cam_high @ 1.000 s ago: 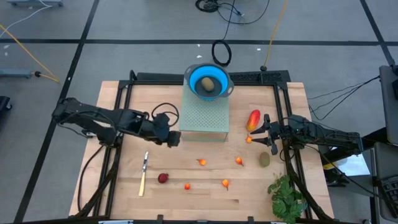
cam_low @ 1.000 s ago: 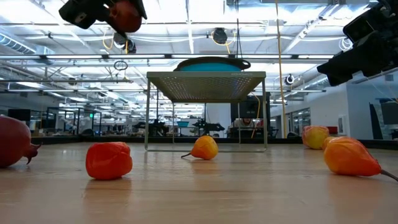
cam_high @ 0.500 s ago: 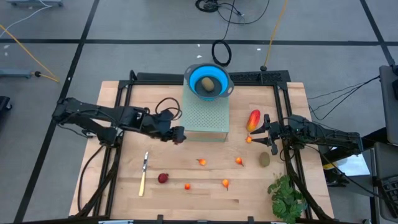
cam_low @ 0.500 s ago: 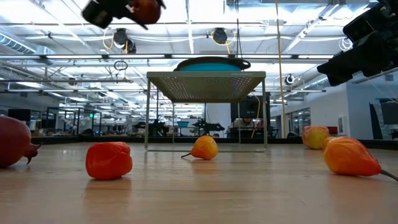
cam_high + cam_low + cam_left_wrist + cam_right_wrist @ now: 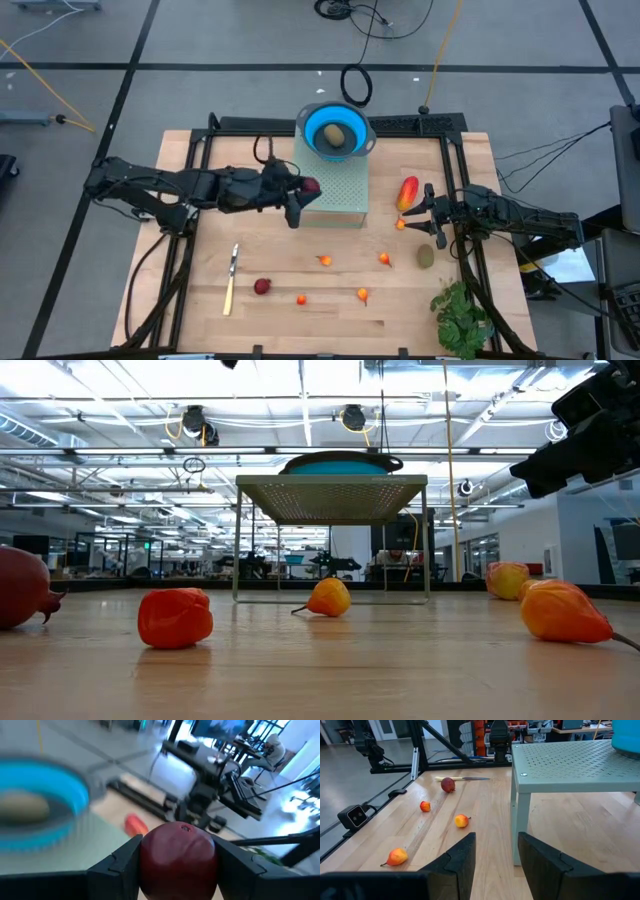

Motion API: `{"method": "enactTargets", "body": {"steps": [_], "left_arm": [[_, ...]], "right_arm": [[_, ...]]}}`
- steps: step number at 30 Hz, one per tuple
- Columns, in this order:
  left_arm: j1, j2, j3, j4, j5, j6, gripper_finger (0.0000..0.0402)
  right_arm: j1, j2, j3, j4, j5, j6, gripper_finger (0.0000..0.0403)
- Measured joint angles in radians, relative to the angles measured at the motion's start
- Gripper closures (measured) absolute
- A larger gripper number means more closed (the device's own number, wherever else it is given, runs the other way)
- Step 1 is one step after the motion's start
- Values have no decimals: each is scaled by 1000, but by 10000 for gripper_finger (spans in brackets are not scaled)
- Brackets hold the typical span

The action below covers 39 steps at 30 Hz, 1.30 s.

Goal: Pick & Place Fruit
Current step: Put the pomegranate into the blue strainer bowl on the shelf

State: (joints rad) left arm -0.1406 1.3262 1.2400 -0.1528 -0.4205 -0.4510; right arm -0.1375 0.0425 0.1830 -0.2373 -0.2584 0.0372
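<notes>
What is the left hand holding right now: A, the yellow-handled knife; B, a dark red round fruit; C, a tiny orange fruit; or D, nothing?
B: the left hand is clamped on a dark red round fruit between its fingers, beside the perforated stand in the high view.

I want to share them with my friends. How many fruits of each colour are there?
Tiny orange: 5
Dark red round: 2, one in the left gripper
Brownish-olive oval: 2, one in the blue bowl
Long red-and-yellow: 1
Total: 10
</notes>
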Motion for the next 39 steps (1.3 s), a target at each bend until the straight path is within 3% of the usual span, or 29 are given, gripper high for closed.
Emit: {"method": "enactTargets", "body": {"steps": [12,18,29,39], "left_arm": [[29,0,0,129,-162,547,201],[81,0,0,170,-172,733,201],[209,8,0,174,-180,817,201],[315,46,0,203,-63,835,201]], "right_arm": [[0,0,0,0,0,0,264],[0,0,0,0,0,0,264],[0,0,0,0,0,0,264],[0,1,0,0,2,-1,264]]}}
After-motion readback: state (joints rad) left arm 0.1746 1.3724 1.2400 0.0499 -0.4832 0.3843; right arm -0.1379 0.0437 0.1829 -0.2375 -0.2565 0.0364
